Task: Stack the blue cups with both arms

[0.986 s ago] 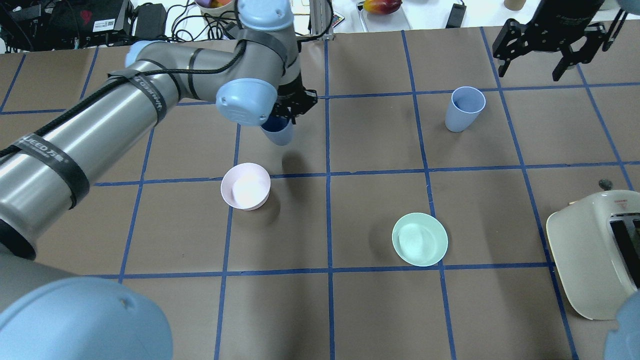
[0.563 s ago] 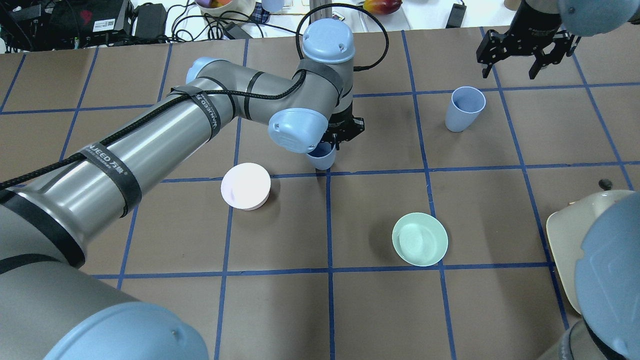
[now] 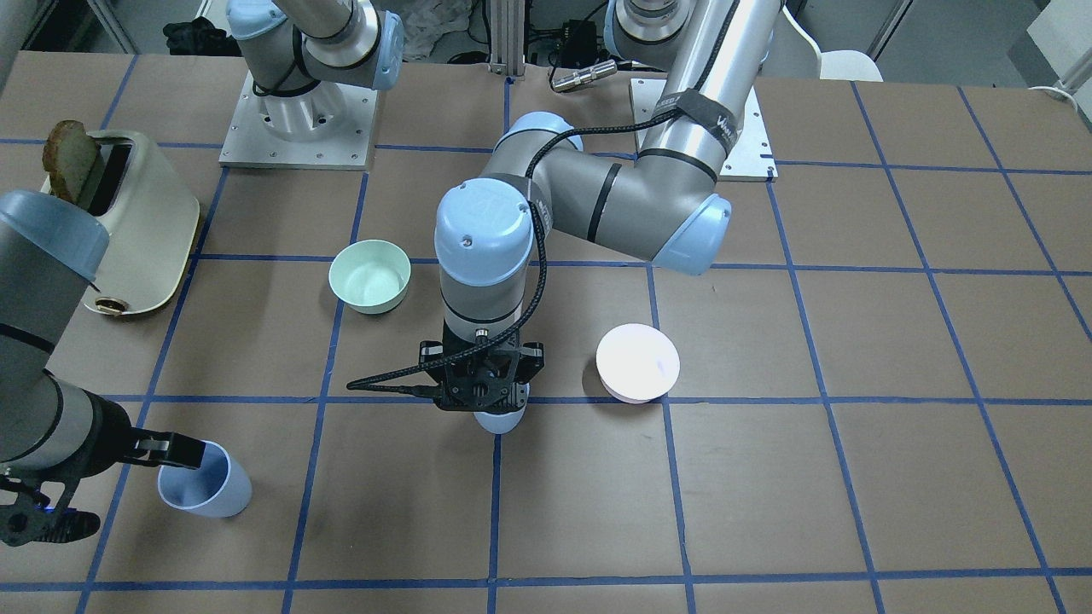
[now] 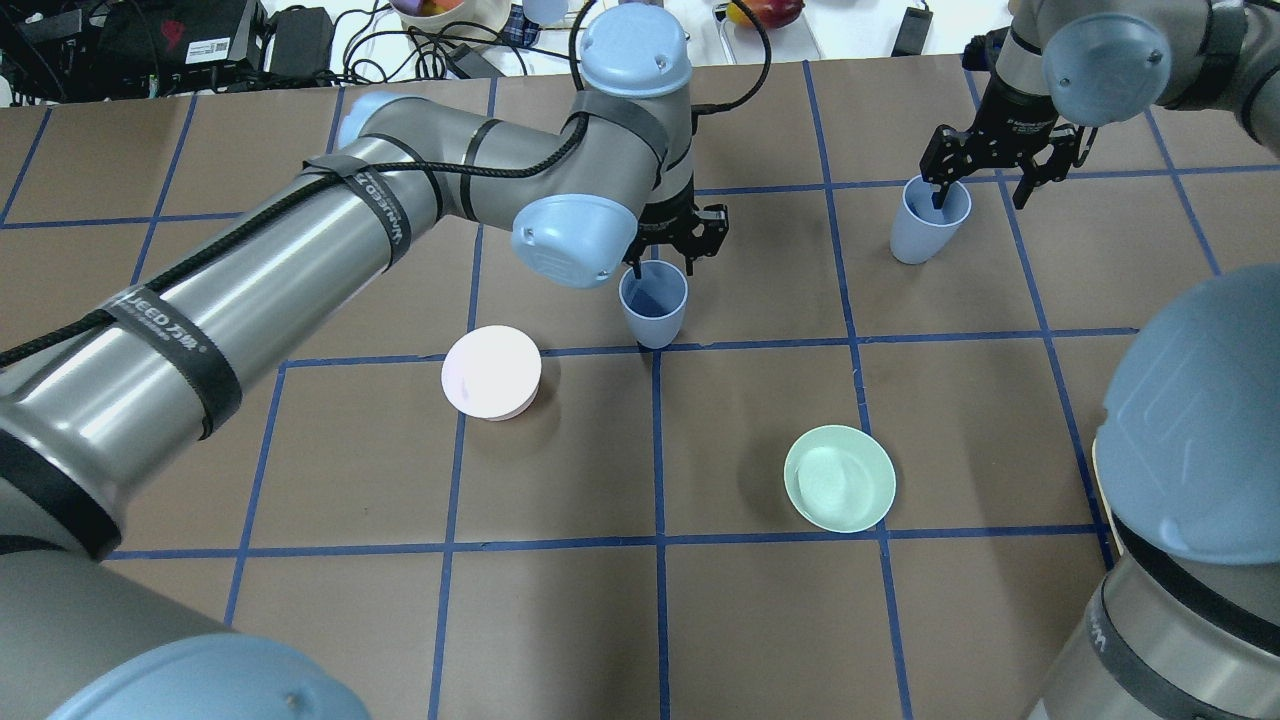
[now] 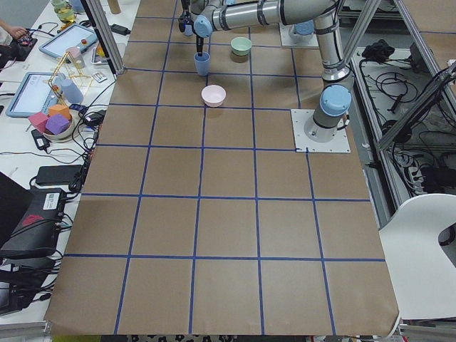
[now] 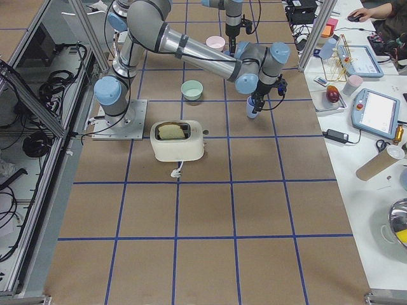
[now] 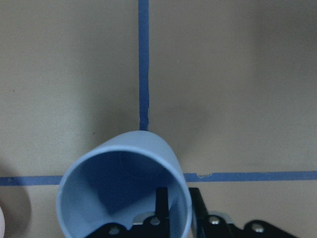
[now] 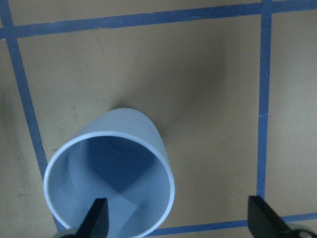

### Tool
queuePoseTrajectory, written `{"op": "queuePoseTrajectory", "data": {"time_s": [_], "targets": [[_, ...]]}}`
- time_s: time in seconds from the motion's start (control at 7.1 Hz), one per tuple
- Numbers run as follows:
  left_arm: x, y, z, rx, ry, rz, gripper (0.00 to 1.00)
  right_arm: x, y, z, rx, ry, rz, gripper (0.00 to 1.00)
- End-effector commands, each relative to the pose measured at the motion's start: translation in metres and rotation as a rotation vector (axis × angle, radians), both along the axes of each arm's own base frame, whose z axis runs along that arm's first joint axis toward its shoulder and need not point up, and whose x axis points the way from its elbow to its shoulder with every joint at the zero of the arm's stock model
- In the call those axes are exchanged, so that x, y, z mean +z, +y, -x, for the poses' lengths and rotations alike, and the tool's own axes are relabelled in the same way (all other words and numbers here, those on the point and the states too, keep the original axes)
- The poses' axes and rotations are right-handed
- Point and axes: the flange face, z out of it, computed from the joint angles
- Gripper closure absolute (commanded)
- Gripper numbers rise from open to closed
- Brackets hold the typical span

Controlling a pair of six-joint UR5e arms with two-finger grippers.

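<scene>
While both look like thin, light moulded plastic, best taken gently by the rim wall.

Between the table's middle and the edge opposite the robot: blue cup (image 4: 653,305), straddled at its wall by the left gripper (image 7: 177,203), jaws about half open and opening, one finger inside and one outside. Resting on the paper. Closer to that same edge, off toward the robot's right: standing blue cup (image 4: 928,222), upright, straddled at the rim by the right gripper (image 4: 983,185), spread wide and gripping nothing, one finger dipped inside, the other well outside. Probably smooth and slippery, a little springy under squeeze, unlikely to shatter. Close softly just below the lip, likely the stiffest part. Keep upright and centred for nesting, narrow base into open mouth.
</scene>
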Motion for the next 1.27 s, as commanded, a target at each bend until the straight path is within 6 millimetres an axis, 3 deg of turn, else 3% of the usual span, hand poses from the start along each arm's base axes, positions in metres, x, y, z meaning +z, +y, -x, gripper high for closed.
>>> {"op": "queuePoseTrajectory", "data": {"time_s": [0.0, 0.14, 0.28, 0.56, 0.7, 0.85, 0.99, 1.13], "targets": [[0.080, 0.012, -0.060, -0.088, -0.019, -0.009, 0.00, -0.032, 0.005, -0.002, -0.021, -0.016, -0.051, 0.00], [0.114, 0.025, -0.100, -0.065, -0.025, -0.046, 0.00, -0.045, 0.006, -0.002, -0.025, -0.020, -0.049, 0.32], [0.143, 0.054, -0.118, -0.049, -0.038, -0.092, 0.00, -0.044, 0.004, -0.001, -0.021, -0.009, -0.030, 0.95], [0.177, 0.114, -0.145, -0.031, -0.061, -0.118, 0.00, -0.033, 0.000, 0.000, -0.021, 0.002, -0.010, 1.00], [0.168, 0.133, -0.160, -0.023, -0.087, -0.132, 0.00, -0.022, -0.005, 0.002, -0.020, 0.008, 0.006, 1.00], [0.160, 0.124, -0.186, -0.050, -0.084, -0.104, 0.00, -0.003, -0.006, 0.002, -0.020, 0.010, 0.021, 1.00], [0.166, 0.116, -0.205, -0.033, -0.086, -0.088, 0.00, 0.023, -0.003, -0.004, -0.016, 0.001, 0.032, 1.00], [0.164, 0.111, -0.208, -0.025, -0.085, -0.090, 0.00, 0.051, 0.008, -0.024, 0.005, -0.013, 0.022, 1.00]]}}
